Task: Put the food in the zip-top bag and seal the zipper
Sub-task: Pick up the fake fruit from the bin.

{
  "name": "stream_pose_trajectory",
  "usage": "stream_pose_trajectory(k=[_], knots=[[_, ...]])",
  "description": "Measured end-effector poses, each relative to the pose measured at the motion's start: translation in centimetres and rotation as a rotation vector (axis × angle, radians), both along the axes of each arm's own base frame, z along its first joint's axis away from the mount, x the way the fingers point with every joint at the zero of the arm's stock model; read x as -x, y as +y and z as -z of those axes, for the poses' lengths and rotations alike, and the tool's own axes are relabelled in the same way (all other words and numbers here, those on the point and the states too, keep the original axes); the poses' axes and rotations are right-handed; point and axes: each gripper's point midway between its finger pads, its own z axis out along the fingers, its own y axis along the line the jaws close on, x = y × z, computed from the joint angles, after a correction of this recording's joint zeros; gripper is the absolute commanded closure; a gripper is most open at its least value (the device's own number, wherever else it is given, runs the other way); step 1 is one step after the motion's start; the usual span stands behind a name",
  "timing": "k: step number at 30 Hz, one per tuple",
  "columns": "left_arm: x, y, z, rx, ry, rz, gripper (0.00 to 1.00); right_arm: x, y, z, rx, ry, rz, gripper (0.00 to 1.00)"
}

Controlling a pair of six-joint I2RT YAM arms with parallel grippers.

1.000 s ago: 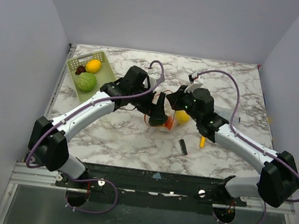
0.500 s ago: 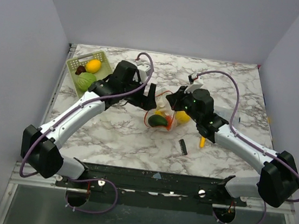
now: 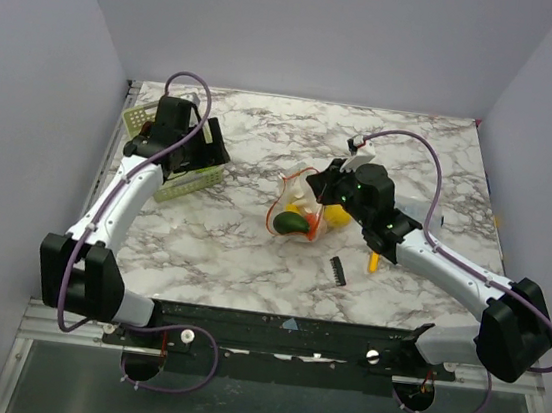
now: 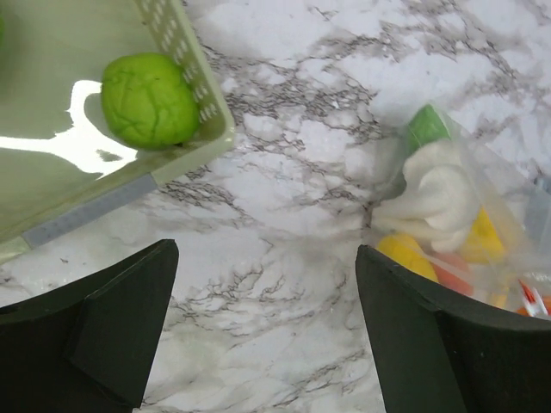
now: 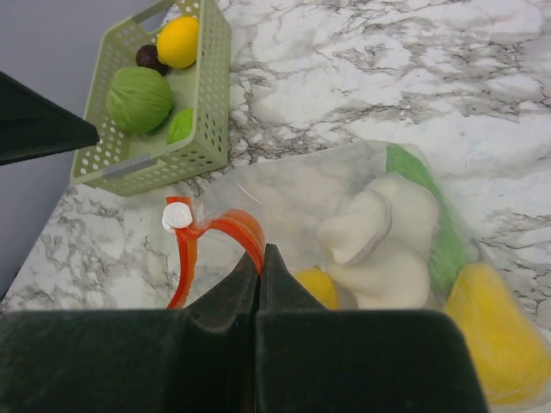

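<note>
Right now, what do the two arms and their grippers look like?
The left arm and right arm each have white links, chunky black joints and a looping purple cable. The left gripper and right gripper have flat, matte black wedge-shaped fingers.

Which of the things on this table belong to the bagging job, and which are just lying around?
For the job: clear floppy zip-top bag; red-orange zipper strip; round green toy cabbage; yellow toy lemon; small dark toy fruit.
Just lying about: black comb-like piece; small yellow-orange tool; light green slotted basket.
</note>
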Motion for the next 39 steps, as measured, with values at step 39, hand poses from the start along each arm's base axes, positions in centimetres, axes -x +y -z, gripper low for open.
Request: stream_pose_trajectory(k=[39], knots=[[-7.7,6.1,12.6,0.271,0.382,-0.225,0.35,0.2,-0.2,-0.2,-0.003,-0.006,0.000,1.00]])
